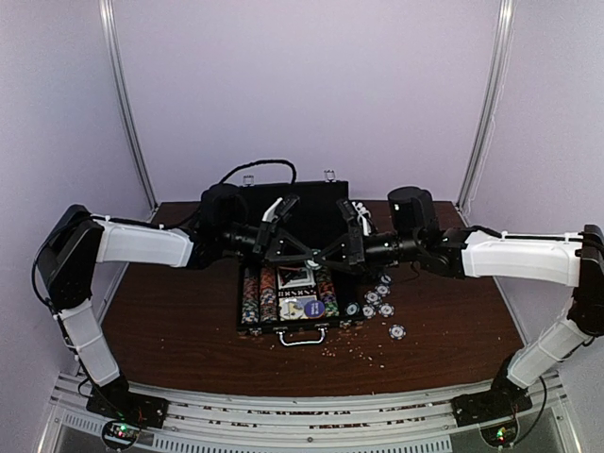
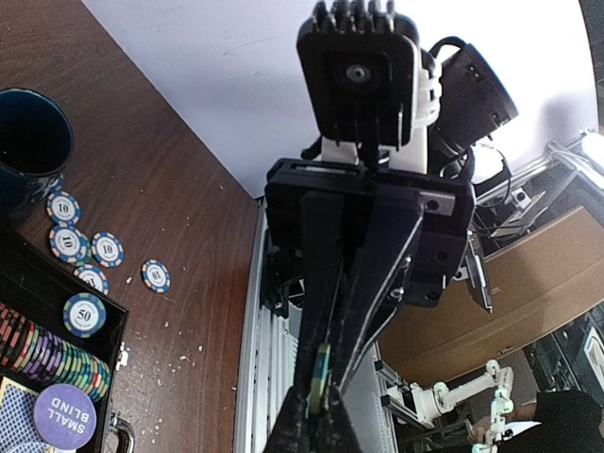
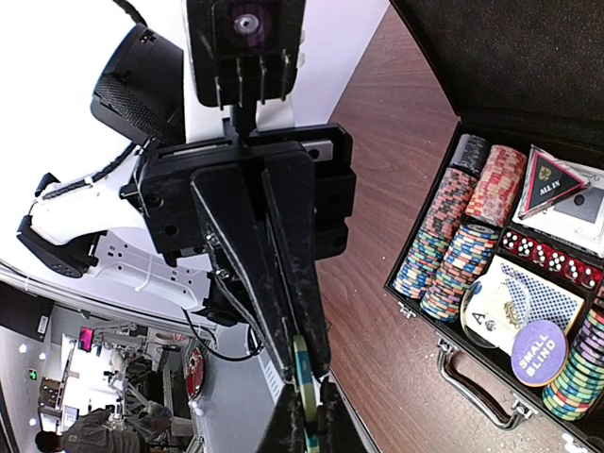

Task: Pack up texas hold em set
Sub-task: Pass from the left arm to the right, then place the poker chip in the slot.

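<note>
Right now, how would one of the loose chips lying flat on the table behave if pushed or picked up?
The loose chips lie flat on the table, so one would probably slide, not roll. Being thin, its edge looks hard for jaws to catch. The held chip, pinched edge-on, shows no bend: likely stiff.

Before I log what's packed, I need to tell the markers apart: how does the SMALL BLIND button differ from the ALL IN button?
The SMALL BLIND button is round; the ALL IN button is triangular. SMALL BLIND is purple, ALL IN black with a red border. SMALL BLIND lies near the handle, ALL IN nearer the open lid. Both carry white lettering and lie flat inside the case.
</note>
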Motion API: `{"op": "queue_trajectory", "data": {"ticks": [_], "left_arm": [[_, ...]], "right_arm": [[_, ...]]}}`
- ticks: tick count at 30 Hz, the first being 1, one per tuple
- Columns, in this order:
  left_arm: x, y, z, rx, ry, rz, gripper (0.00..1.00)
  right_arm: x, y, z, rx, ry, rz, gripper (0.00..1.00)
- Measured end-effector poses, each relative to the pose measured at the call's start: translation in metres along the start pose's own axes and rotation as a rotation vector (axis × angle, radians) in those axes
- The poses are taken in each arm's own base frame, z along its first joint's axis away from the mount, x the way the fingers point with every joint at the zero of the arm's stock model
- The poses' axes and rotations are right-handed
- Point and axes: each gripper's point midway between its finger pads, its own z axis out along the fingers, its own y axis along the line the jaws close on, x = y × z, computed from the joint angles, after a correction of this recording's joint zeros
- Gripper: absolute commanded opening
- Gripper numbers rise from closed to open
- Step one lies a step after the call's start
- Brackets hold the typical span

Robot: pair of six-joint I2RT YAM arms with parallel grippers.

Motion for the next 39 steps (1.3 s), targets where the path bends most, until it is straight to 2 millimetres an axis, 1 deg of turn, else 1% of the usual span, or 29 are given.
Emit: {"op": "queue_trajectory", "data": {"ticks": [2,3,5,7,8,9,12,13,16,18,22,26,28,30,35,39], "left_arm": [[-0.001,-0.001,0.0,0.004,-0.001,0.008,0.25],[-0.001,0.0,0.0,0.0,-0.004,0.006,0.36],[-0.002,0.003,-0.001,-0.015,-0.013,0.007,0.52],[-0.005,0.009,-0.005,-0.055,-0.032,-0.009,0.61],[-0.007,0.014,-0.009,-0.091,-0.052,-0.015,0.64],[-0.011,0.017,-0.015,-0.125,-0.071,-0.017,0.66],[-0.029,0.031,-0.048,-0.28,-0.174,-0.012,0.68],[-0.035,0.035,-0.062,-0.339,-0.212,-0.007,0.68],[-0.044,0.044,-0.095,-0.473,-0.284,0.006,0.69],[-0.043,0.048,-0.109,-0.547,-0.303,0.012,0.69],[-0.031,0.059,-0.117,-0.626,-0.281,0.004,0.69],[-0.01,0.076,-0.121,-0.678,-0.248,-0.045,0.69],[-0.002,0.082,-0.122,-0.692,-0.24,-0.064,0.69],[0.002,0.085,-0.123,-0.702,-0.234,-0.077,0.69],[0.003,0.086,-0.124,-0.706,-0.231,-0.078,0.69],[0.003,0.086,-0.124,-0.707,-0.231,-0.078,0.69]], "right_arm": [[-0.001,0.001,0.0,-0.004,-0.006,-0.005,0.0],[-0.002,0.001,0.0,-0.002,-0.011,-0.007,0.0],[-0.004,-0.005,-0.002,0.03,-0.028,-0.006,0.0],[-0.004,-0.014,-0.003,0.076,-0.034,-0.008,0.0],[-0.004,-0.022,-0.005,0.12,-0.04,-0.009,0.0],[-0.003,-0.035,-0.008,0.183,-0.04,-0.007,0.0],[-0.001,-0.065,-0.019,0.36,-0.034,-0.019,0.0],[-0.001,-0.073,-0.023,0.419,-0.026,-0.026,0.0],[0.0,-0.095,-0.032,0.563,0.002,-0.048,0.0],[0.006,-0.112,-0.035,0.641,0.041,-0.057,0.0],[0.027,-0.147,-0.037,0.772,0.155,-0.047,0.0],[0.049,-0.171,-0.04,0.846,0.248,-0.027,0.0],[0.056,-0.178,-0.042,0.864,0.279,-0.021,0.0],[0.057,-0.179,-0.042,0.87,0.289,-0.02,0.0],[0.053,-0.181,-0.035,0.868,0.296,-0.027,0.0],[0.054,-0.186,-0.026,0.863,0.323,-0.032,0.0]]}}
